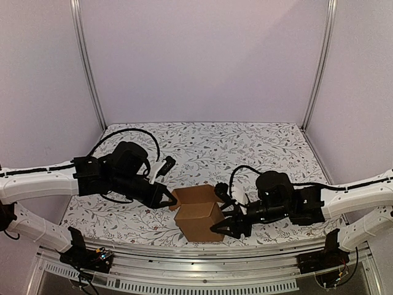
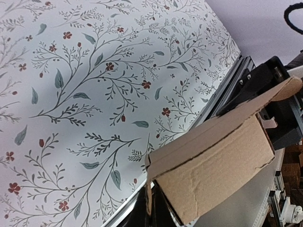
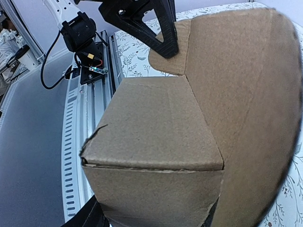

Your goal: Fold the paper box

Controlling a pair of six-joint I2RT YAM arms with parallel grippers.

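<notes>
paper box (image 1: 198, 220) near table (image 1: 276, 147) edge, right jaws spread around it, left jaws unclear

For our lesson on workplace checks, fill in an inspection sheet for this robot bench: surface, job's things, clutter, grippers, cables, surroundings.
Surface: white leaf-and-flower-print tablecloth, lying flat.
Job's things: plain brown cardboard paper box, folded up into a cube, lid flap not shut, near the front edge.
Clutter: nothing seen.
Grippers: black left gripper has its tips at the box's left flap; black right gripper has its fingers spread at the box's right side; whether either is gripping is unclear.
Cables: black cable loops over the left arm, another over the right.
Surroundings: pale plain walls, metal corner posts, slotted metal rail in front.
</notes>
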